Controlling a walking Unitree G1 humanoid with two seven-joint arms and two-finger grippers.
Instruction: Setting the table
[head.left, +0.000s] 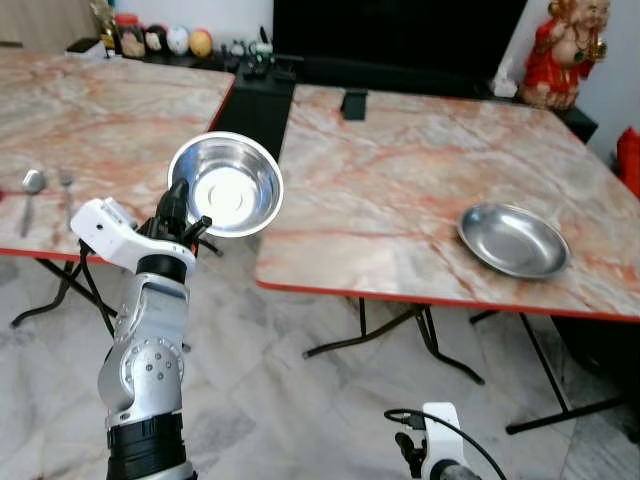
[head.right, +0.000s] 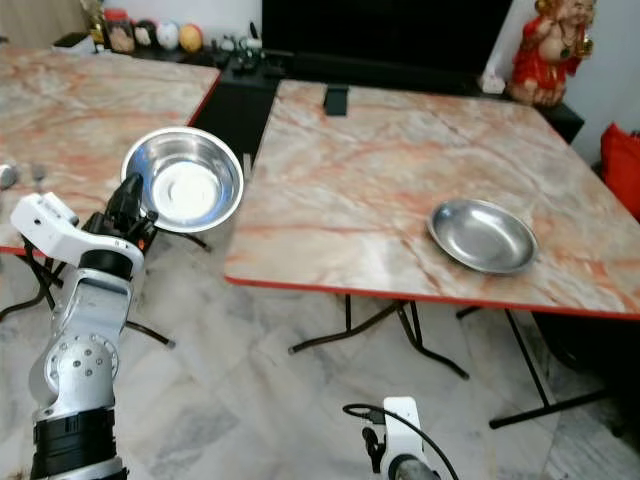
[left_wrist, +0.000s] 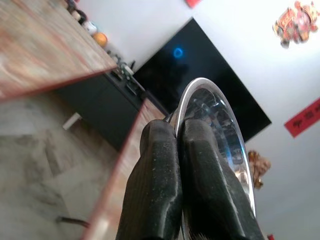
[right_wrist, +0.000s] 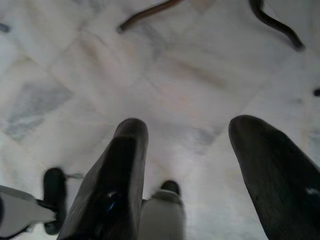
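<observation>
Nearest, low at your right side: right gripper (right_wrist: 192, 175), hanging idle over the pale tiled floor (right_wrist: 165, 75), fingers spread wide apart with nothing between them.

Next, at your left: left gripper (head.left: 185, 222), raised on its silver arm, fingers pinched together on the rim of a steel bowl (head.left: 226, 185). Your left wrist view confirms the two black fingers (left_wrist: 160, 190) squeezed against the bowl's edge. The bowl is held in the air over the gap between the two tables, tipped so its hollow faces you, touching neither top.

Beside it, to your left: a marble-patterned table (head.left: 110, 110) with a red edge, carrying a spoon (head.left: 31, 190) and a fork (head.left: 66, 190) side by side near its front edge.

Ahead and to your right: a second marble table (head.left: 400, 180), bearing a shallow steel dish (head.left: 514, 240) toward its right front, well apart from the bowl.

Farthest: a dark screen (head.left: 400, 35), a low cabinet with small ornaments, and a red figurine (head.left: 565, 50) at the right.

Step in hand, by judgement: carrying the bowl to its place. Your next move likely calls for swinging it over the right-hand table, levelling it so the base faces down, lowering until it rests, then parting the fingers.
</observation>
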